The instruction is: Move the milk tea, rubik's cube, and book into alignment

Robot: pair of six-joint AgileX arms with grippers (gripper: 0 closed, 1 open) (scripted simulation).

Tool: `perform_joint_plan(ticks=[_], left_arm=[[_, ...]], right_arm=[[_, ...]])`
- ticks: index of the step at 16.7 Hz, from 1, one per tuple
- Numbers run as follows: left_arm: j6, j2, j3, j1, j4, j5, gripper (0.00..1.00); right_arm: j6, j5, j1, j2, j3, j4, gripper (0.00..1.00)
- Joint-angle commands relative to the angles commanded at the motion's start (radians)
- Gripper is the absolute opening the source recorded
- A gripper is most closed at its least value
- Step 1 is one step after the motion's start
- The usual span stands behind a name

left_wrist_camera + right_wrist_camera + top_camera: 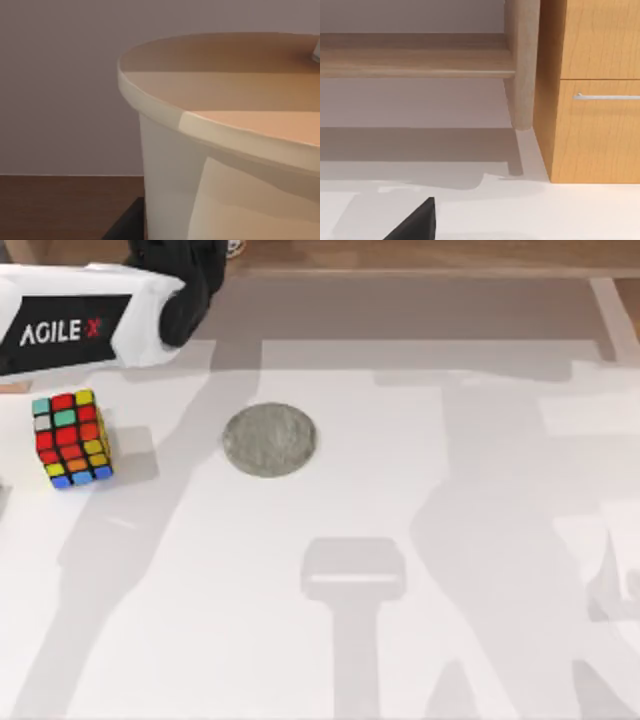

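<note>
The rubik's cube (72, 438) stands at the table's left edge, its red, yellow, green, blue and orange stickers showing. My left arm (90, 325) reaches in over the far left corner, behind the cube. Very close in the left wrist view stands the milk tea (225, 100), a pale-walled cup with an orange-tan top. A dark part of my left gripper (125, 225) shows beside the cup's base. A dark part of my right gripper (415, 225) hangs low over the white table. The book is out of view.
A flat round grey disc (269, 440) lies on the white table (450, 540) a little left of centre. On the table's far side the right wrist view shows a wooden cabinet (595, 100) and a shelf (415, 65).
</note>
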Motion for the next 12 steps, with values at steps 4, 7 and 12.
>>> perform_joint_plan(ticks=[4,7,12], left_arm=[[0.000,-0.039,-0.035,-0.016,0.017,-0.012,0.00],[0.002,-0.132,-0.158,-0.034,0.041,-0.033,0.00],[0.005,-0.265,-0.347,-0.066,0.082,-0.069,0.00]], right_arm=[[0.000,0.000,0.000,0.000,0.000,0.000,1.00],[0.000,0.000,0.000,0.000,0.000,0.000,1.00],[0.000,0.000,0.000,0.000,0.000,0.000,1.00]])
